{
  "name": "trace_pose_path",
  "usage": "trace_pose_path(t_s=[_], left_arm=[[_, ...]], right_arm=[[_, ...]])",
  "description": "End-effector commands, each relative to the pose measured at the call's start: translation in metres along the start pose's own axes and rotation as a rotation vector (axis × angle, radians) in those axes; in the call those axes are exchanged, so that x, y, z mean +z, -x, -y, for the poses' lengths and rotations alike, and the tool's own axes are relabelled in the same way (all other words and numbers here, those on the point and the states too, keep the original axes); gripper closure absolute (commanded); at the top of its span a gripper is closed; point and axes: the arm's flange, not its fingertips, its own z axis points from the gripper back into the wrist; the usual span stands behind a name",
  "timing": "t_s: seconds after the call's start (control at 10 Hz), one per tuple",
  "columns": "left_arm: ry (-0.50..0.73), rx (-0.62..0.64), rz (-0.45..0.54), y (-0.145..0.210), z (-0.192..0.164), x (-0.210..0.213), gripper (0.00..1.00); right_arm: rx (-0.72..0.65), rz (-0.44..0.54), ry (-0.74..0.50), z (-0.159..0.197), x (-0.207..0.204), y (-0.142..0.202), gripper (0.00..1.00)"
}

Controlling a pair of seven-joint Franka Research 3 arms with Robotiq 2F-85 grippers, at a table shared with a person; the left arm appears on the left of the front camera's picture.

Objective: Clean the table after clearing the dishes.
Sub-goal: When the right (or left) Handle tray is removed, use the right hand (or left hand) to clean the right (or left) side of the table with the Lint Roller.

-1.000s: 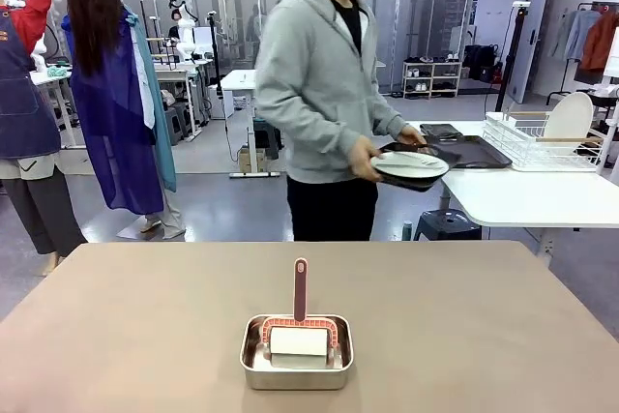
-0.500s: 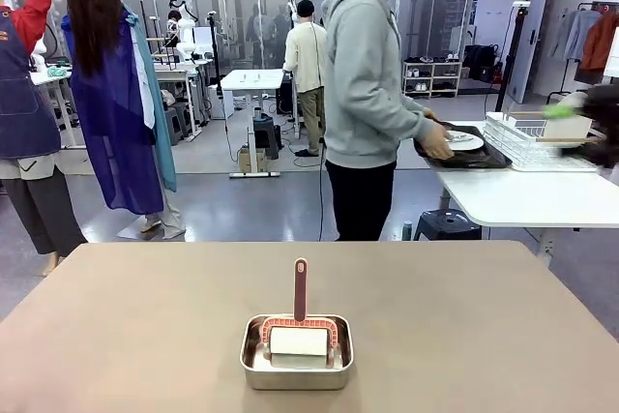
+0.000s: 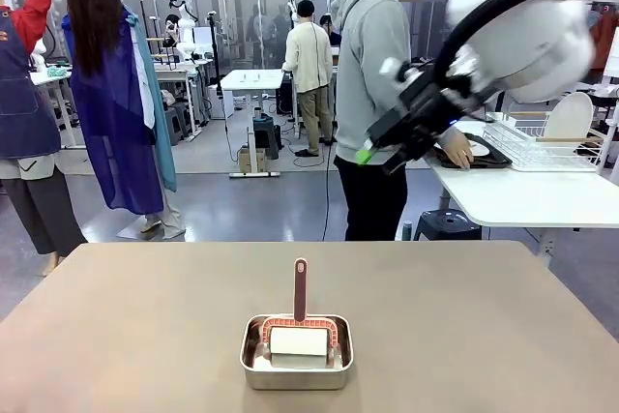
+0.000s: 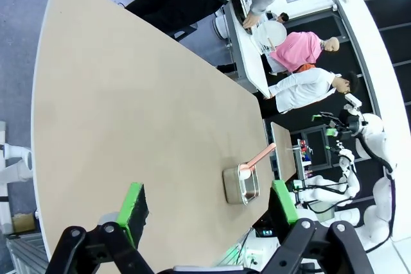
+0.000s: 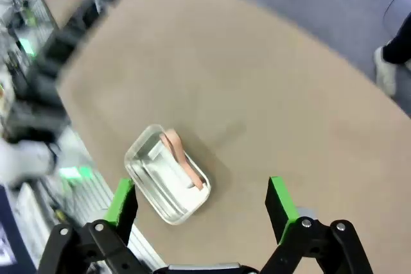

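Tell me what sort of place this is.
Probably a robotics lab staged for housework trials: a white robot arm hangs over the large table, a dish rack sits on a white side table, and glass partitions stand behind.

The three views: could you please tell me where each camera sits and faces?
Front view: robot's side, facing across the table at the person; right end effector shows.
Left wrist view: high, looking down at the table past open left end effector.
Right wrist view: above the pan, past its open fingers.
All share the pan.
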Motion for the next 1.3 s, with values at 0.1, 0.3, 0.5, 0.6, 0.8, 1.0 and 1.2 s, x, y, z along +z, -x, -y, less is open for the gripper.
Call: trace_pose_path(t_s=[0.1, 0.3, 0.5, 0.6, 0.8, 1.0, 1.2], left_arm=[[0.001, 0.0, -0.015, 0.002, 0.001, 0.002, 0.04], [0.001, 0.0, -0.015, 0.002, 0.001, 0.002, 0.04], [0.001, 0.0, -0.015, 0.002, 0.001, 0.002, 0.04], [0.001, 0.0, -0.015, 0.002, 0.001, 0.002, 0.04], [0.001, 0.0, -0.015, 0.002, 0.001, 0.002, 0.04], [0.001, 0.0, -0.015, 0.002, 0.001, 0.002, 0.04], [0.001, 0.0, -0.015, 0.002, 0.001, 0.002, 0.04]], right_arm=[[0.2, -0.152, 0.038, -0.026, -0.038, -0.01, 0.0], [0.255, -0.157, 0.047, -0.028, -0.048, 0.003, 0.0], [0.187, -0.177, 0.031, -0.034, -0.056, -0.009, 0.0], [0.187, -0.177, 0.031, -0.034, -0.056, -0.009, 0.0], [0.187, -0.177, 0.031, -0.034, -0.056, -0.009, 0.0], [0.405, -0.225, 0.014, -0.035, -0.067, -0.022, 0.0], [0.662, -0.395, -0.025, -0.049, -0.111, -0.056, 0.0]])
